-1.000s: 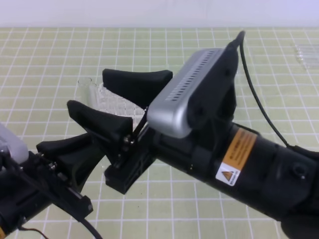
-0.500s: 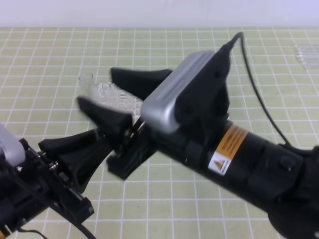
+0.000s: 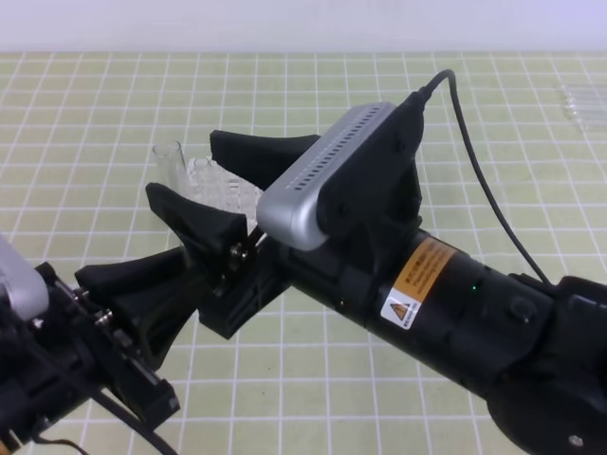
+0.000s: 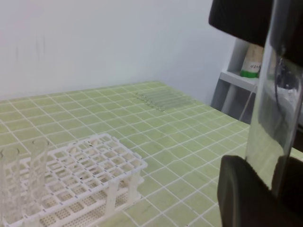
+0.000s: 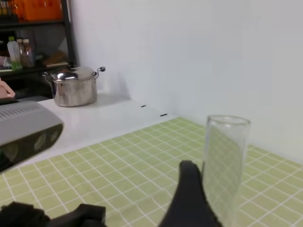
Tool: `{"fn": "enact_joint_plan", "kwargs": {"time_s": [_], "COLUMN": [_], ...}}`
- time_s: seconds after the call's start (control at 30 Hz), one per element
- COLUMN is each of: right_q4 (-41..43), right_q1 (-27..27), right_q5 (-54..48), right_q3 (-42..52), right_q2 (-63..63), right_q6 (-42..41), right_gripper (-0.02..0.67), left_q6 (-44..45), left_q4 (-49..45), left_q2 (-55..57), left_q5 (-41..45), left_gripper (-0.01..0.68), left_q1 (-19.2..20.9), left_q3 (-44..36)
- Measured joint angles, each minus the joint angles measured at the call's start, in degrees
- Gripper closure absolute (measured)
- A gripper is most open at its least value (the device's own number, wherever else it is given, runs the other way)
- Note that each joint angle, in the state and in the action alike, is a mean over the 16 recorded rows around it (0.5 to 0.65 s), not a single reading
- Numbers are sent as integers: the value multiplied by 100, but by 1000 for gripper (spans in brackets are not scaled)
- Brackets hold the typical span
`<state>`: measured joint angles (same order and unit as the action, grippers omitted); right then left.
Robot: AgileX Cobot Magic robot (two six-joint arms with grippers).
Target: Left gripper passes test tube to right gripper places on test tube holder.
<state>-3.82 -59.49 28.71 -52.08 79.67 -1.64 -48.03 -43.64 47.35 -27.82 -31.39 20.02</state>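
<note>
At frame centre the glass tube (image 4: 279,94) looks light, slick and breakable, best held mid-length; a claw's jaws clamp it.

A steel lidded pot (image 5: 75,86) sits on a white counter (image 5: 109,118) far beyond the claw; spare glass tubes (image 4: 163,98) lie on the green-gridded worktop (image 3: 313,370) well ahead.

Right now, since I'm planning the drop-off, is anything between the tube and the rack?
Nothing visible does. In the left wrist view only bare mat lies between the test tube and the test tube holder. Two tubes already stand at its left end.
</note>
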Motion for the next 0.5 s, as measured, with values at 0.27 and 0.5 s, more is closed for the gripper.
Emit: {"fn": "enact_joint_plan", "kwargs": {"time_s": [0.27,0.5], "right_q4": [73,258], "right_q1": [0,0], "right_q5": [89,101], "right_q3": [-7,-28], "right_q2": [74,131], "right_q6": [111,281], "right_gripper": [605,605], "left_q6": [-40,-137], "left_q4": [-195,-379], "left_q2": [0,1], "left_q5": [-31,-60], "left_gripper": [668,666], "left_q1": [0,0], "left_q3": [2,2]}}
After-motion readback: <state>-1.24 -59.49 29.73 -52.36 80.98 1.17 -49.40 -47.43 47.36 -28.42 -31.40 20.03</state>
